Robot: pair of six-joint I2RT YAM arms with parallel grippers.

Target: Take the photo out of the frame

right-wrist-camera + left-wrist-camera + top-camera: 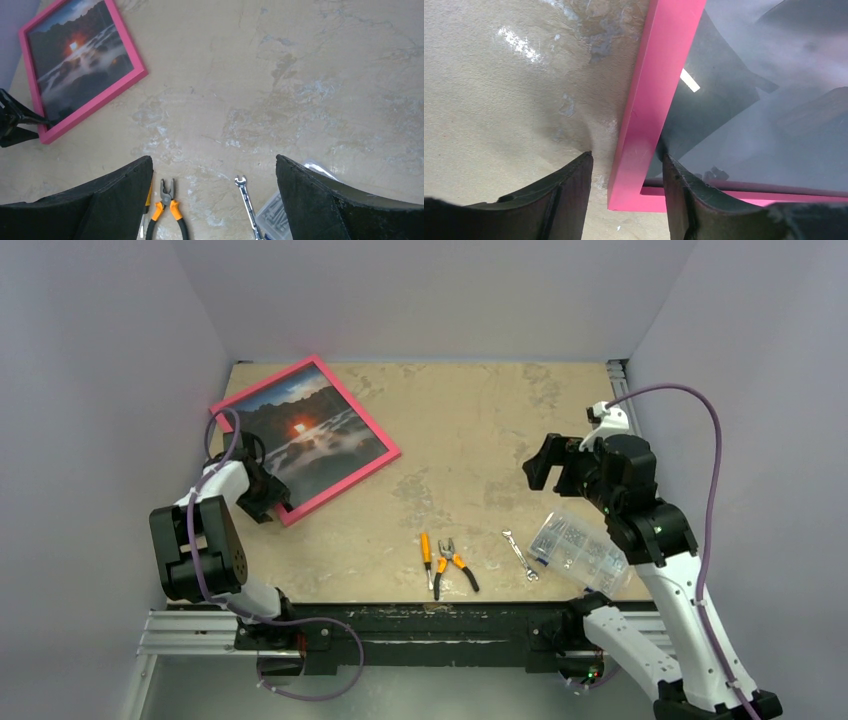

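The frame point(345, 480), with a bright pink-red border, lies flat and turned at an angle at the table's back left. The photo point(300, 430), a dark sunset print with an orange glow, sits inside it. My left gripper point(272, 502) is at the frame's near-left corner. In the left wrist view its jaws straddle the pink border point(651, 100): one finger point(569, 195) stands on the bare table, apart from the outer edge, and the other point(694, 200) rests over the glossy photo point(774, 100). My right gripper point(214, 162) hangs open and empty above the table's right side.
Orange-handled pliers point(455, 565) and a screwdriver point(427, 555) lie near the front edge. Right of them are a small wrench point(520, 555) and a clear plastic box of parts point(580, 550) under the right arm. Walls close in the left, back and right.
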